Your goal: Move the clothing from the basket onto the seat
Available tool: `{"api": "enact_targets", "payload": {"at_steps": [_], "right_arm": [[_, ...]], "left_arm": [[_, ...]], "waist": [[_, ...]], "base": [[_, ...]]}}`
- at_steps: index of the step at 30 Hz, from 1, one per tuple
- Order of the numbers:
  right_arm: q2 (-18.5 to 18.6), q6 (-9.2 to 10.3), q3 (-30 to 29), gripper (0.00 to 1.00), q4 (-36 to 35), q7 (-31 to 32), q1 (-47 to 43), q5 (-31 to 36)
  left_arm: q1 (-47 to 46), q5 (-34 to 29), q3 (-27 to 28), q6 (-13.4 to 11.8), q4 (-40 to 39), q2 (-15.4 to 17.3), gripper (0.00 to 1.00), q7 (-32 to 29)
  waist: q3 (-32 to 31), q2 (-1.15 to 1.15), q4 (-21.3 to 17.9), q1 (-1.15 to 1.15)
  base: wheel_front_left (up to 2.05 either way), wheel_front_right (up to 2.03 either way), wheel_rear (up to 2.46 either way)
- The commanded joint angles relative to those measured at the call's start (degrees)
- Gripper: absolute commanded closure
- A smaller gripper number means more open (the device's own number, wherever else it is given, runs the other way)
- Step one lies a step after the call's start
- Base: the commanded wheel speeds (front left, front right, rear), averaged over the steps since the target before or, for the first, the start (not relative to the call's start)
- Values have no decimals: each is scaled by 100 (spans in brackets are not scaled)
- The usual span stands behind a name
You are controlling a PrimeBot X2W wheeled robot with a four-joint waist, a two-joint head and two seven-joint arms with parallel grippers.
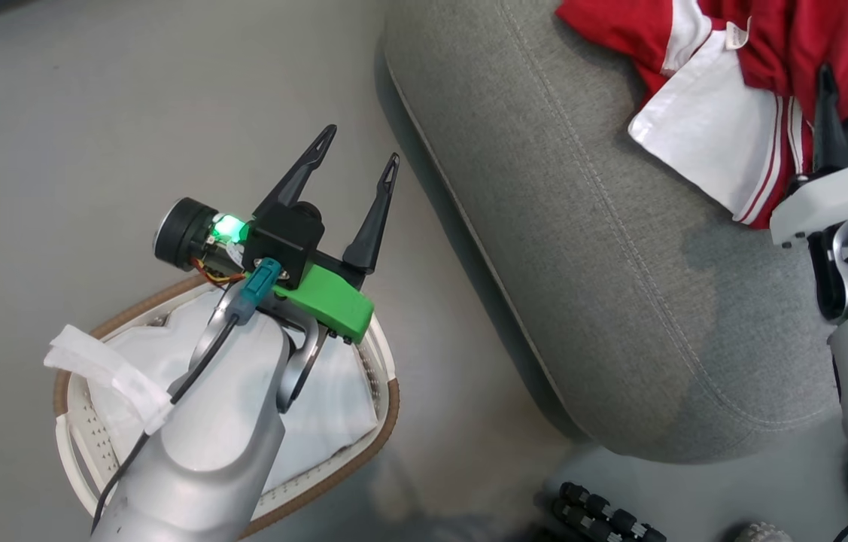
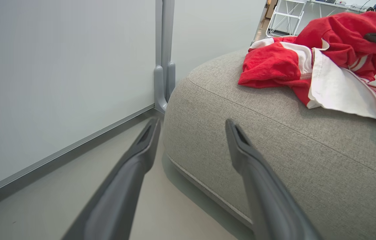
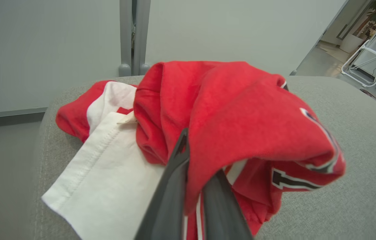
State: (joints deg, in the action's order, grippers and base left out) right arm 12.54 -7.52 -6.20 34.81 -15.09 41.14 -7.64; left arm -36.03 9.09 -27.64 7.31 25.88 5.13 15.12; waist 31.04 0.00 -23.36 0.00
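The soft red sports clothing (image 1: 762, 45) with white panels and stripes lies heaped on the large grey fabric-upholstered seat (image 1: 604, 248), out of the basket and up on the cushion, at the top right of the head view. A broad white panel edged with red stripes spreads flat on the grey fabric beside the bunched red folds. In the right wrist view the clothing (image 3: 241, 110) bulges up high, with black-and-white lettering along its lower right edge.

The right gripper (image 3: 198, 170) is deep in the heap. Its jaws stand close together, clamped on a fold of the red cloth, which drapes over the right-hand dark finger. From the head view, that right gripper (image 1: 841, 113) pokes into the red fabric at the right edge.

Over to the left, the left gripper (image 1: 361, 144) hangs above the pale grey floor (image 1: 92, 150), beside the seat's edge, jaws wide apart. The left wrist view has its long fingers (image 2: 141, 156) framing the rounded corner of the seat (image 2: 308, 150), the clothing (image 2: 274, 63) on top beyond.

The oval white perforated plastic basket (image 1: 386, 406) with its brown woven rim sits on the floor near the seat, partly under the left forearm, with the plain white cloth liner (image 1: 333, 406) rumpled inside.
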Motion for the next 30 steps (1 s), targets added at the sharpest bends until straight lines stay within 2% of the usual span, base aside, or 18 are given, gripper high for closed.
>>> {"api": "enact_targets", "payload": {"at_steps": [1,12,19,21,30], "right_arm": [[-21,6,-16,0,-76,-10,-188,31],[-122,6,-2,0,-923,-10,-1095,-33],[-252,6,103,0,-1415,-10,-1516,-215],[-365,6,235,0,-1543,-10,-1618,-245],[-498,6,783,0,-1565,-10,-1705,-262]], "left_arm": [[40,26,-5,24,-4,-1,0,3],[577,294,42,-1,-54,-150,0,3],[955,378,222,-137,-178,-196,0,3],[1077,391,405,-212,-246,-201,0,3],[1471,219,1053,-434,-340,-207,0,3]], "waist": [[-140,0,-26,0],[-1029,0,-17,0],[-1468,0,343,0],[-1574,0,555,0],[-1773,0,1212,0]], "base": [[0,0,0],[0,0,0],[0,0,0],[0,0,0],[0,0,0]]}}
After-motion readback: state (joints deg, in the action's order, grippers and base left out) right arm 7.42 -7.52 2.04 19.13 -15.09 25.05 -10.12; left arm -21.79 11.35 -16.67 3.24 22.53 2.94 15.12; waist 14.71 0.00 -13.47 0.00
